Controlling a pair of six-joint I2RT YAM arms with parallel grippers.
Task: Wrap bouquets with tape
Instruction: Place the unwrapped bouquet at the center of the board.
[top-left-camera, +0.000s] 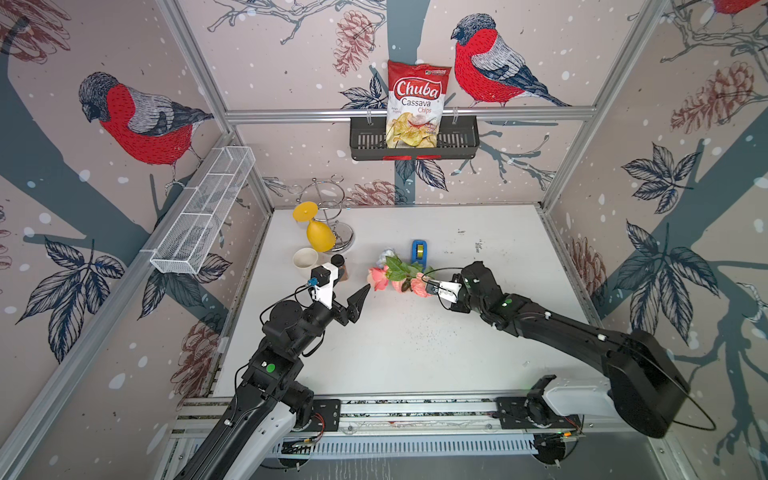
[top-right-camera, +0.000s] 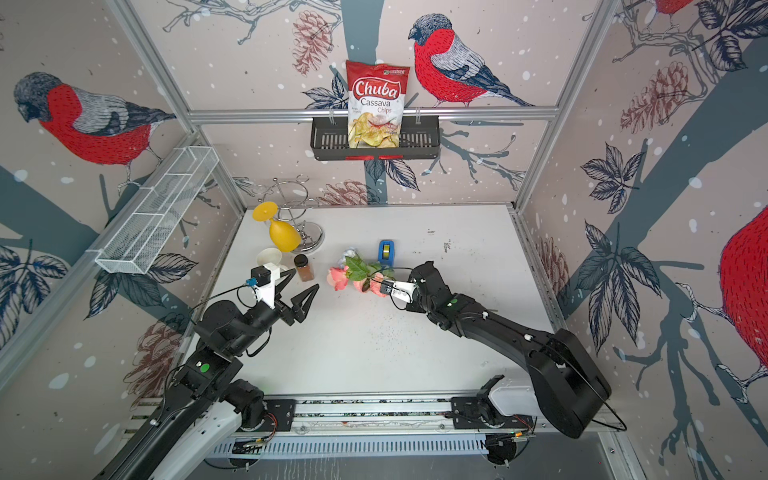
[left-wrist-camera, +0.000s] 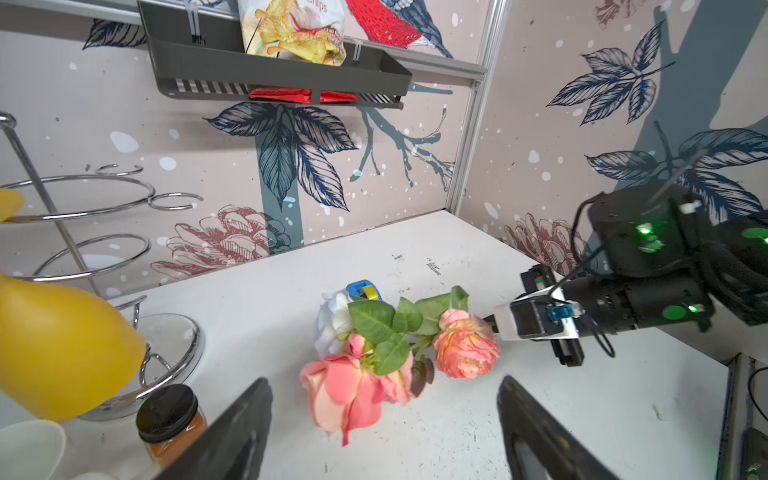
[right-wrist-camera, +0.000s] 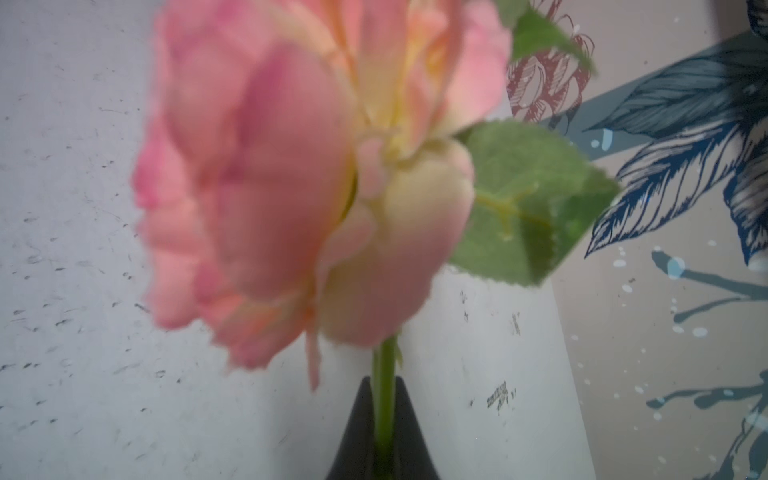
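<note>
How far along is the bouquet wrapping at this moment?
Done: the right hand is shut on a stem of the bouquet. In hand: the open left hand faces the blooms. Left: all wrapping; the tape sits in its dispenser beyond them.

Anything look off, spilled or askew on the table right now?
Fine dark specks lie scattered mid-table on the white table, nearer the arms than the bouquet; they could be a spill or grime. The yellow goblet is tilted, bowl down, at the chrome rack. Nothing else stands out.
</note>
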